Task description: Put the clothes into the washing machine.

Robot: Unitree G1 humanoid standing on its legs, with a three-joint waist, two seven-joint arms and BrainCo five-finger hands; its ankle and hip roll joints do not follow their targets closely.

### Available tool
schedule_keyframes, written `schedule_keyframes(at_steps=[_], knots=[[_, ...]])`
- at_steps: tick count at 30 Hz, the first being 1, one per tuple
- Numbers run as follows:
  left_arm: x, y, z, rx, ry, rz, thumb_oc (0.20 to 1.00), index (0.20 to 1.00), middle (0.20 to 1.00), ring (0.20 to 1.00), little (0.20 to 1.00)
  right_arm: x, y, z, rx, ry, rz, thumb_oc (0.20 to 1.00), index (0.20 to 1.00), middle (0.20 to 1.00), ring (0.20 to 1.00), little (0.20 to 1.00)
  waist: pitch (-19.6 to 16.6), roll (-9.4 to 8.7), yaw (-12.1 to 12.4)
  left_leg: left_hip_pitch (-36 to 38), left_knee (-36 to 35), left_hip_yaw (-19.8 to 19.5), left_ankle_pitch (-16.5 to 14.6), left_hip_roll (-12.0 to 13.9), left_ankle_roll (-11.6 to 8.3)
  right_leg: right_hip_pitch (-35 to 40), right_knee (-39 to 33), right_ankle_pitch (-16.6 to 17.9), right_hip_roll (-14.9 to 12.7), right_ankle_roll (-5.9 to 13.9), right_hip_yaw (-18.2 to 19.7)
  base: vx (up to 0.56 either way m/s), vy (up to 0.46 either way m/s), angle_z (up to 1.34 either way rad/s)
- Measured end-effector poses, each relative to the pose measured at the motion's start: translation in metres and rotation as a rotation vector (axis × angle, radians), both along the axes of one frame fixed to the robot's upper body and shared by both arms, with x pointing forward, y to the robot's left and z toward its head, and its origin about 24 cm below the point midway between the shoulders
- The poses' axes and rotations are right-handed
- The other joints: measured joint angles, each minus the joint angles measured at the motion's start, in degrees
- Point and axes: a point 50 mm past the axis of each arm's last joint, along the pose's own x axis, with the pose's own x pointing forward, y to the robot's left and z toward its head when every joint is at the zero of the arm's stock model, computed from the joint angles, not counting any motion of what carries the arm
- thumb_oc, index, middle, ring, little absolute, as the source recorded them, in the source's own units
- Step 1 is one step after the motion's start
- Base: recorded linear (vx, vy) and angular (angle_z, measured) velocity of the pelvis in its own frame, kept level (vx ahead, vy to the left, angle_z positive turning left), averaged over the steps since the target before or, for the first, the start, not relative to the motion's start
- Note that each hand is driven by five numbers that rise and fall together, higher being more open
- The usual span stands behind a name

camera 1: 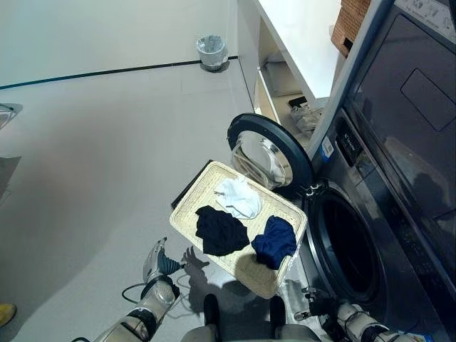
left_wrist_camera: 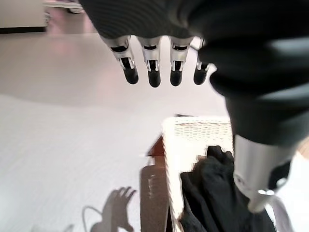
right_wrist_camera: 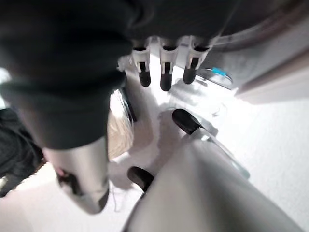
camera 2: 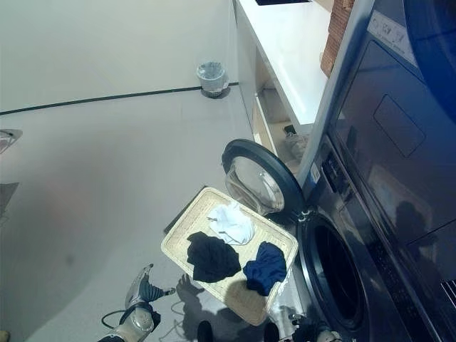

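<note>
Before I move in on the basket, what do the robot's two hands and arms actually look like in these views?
Both match. The left hand has silver fingers with dark tips in a row, a thick silver thumb, and a dark ribbed cover over its back and wrist. The right hand has the same silver, dark-tipped fingers and dark cover. The forearms are silver-grey. No markings are visible.

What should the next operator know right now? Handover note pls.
Left robot hand: open, holding nothing, low over the floor beside the basket.
Right robot hand: open, holding nothing, low by the washer.
Clothes: white piece, black piece and blue piece all lie in the basket, which sits on a dark stand before the washer.
Done: washer door is open.
Left: every piece. Nothing is visible in the drum yet; grab each one and load it.
</note>
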Motion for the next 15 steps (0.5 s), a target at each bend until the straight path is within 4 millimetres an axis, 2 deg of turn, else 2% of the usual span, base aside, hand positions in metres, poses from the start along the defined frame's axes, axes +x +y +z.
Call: schedule_keyframes(at_steps=[1, 2, 3, 4, 7, 11, 12, 15], knots=[[0.013, -0.004, 0.011, 0.001, -0.037, -0.012, 1.0, 1.0, 1.0, 1.0, 1.0, 0.011, 0.004, 0.007, 0.001, -0.03, 0.014, 1.0, 1.0, 1.0, 1.0, 1.0, 2.3, -0.14, 0.0, 0.0, 0.3, 0.5, 0.1, -0.4, 0.27, -0.2, 0.2, 0.1, -0.5, 0.15, 0.3, -0.16, 0.09, -0.1], [0.02, -0.005, 0.017, 0.0, -0.062, -0.011, 1.0, 1.0, 1.0, 1.0, 1.0, 0.017, 0.009, 0.011, 0.002, -0.049, 0.033, 1.0, 1.0, 1.0, 1.0, 1.0, 2.9, -0.34, -0.2, -0.5, 0.9, 0.7, 0.0, -0.5, 0.23, -1.3, 0.9, 0.0, -0.7, 0.24, 0.4, -0.17, 0.098, -0.29], [0.029, -0.001, 0.027, 0.015, -0.088, -0.004, 1.0, 1.0, 1.0, 1.0, 1.0, 0.027, 0.014, 0.017, -0.008, -0.073, 0.061, 1.0, 1.0, 1.0, 1.0, 1.0, 3.5, -0.99, 0.2, -3.0, 3.5, 0.9, -1.3, -0.5, -0.12, -4.5, 3.9, -0.8, -0.9, 0.29, 1.0, -0.13, 0.081, -0.4], [0.04, 0.006, 0.041, 0.046, -0.118, 0.001, 1.0, 1.0, 1.0, 1.0, 1.0, 0.044, 0.022, 0.031, -0.006, -0.131, 0.084, 1.0, 1.0, 1.0, 1.0, 1.0, 5.2, -1.36, 0.1, -5.3, 5.5, 0.9, -2.2, -0.7, 0.45, -7.5, 6.3, -1.3, -1.1, 0.27, 1.7, -0.07, 0.051, -0.41], [0.058, 0.014, 0.065, 0.045, -0.183, 0.027, 1.0, 1.0, 1.0, 1.0, 1.0, 0.065, 0.036, 0.049, 0.01, -0.213, 0.106, 1.0, 1.0, 1.0, 1.0, 1.0, 7.0, -1.7, -1.1, -8.9, 7.4, 1.5, -2.5, -1.2, 0.92, -11.9, 9.2, -1.5, -1.7, 0.59, 2.8, -0.06, 0.04, -0.13], [0.072, 0.015, 0.085, 0.047, -0.238, 0.026, 1.0, 1.0, 1.0, 1.0, 1.0, 0.068, 0.044, 0.051, 0.014, -0.225, 0.126, 1.0, 1.0, 1.0, 1.0, 1.0, 7.5, -2.35, -1.7, -11.2, 9.4, 2.5, -3.3, -1.3, 1.36, -14.8, 11.1, -1.7, -1.9, 0.82, 4.0, -0.04, 0.034, -0.15], [0.078, 0.016, 0.096, 0.05, -0.267, 0.025, 1.0, 1.0, 1.0, 1.0, 1.0, 0.07, 0.045, 0.054, 0.015, -0.243, 0.128, 1.0, 1.0, 1.0, 1.0, 1.0, 7.4, -2.46, -2.0, -13.2, 9.9, 2.9, -3.4, -1.4, 1.32, -16.8, 11.3, -1.7, -2.0, 0.98, 4.5, -0.02, 0.016, -0.13], [0.084, 0.019, 0.106, 0.056, -0.289, 0.033, 1.0, 1.0, 1.0, 1.0, 1.0, 0.069, 0.044, 0.053, 0.006, -0.244, 0.124, 1.0, 1.0, 1.0, 1.0, 1.0, 7.5, -2.59, -3.3, -16.6, 11.3, 3.3, -3.3, -1.3, 1.54, -20.0, 11.7, -1.0, -2.0, 1.07, 5.0, 0.0, 0.011, -0.09]])
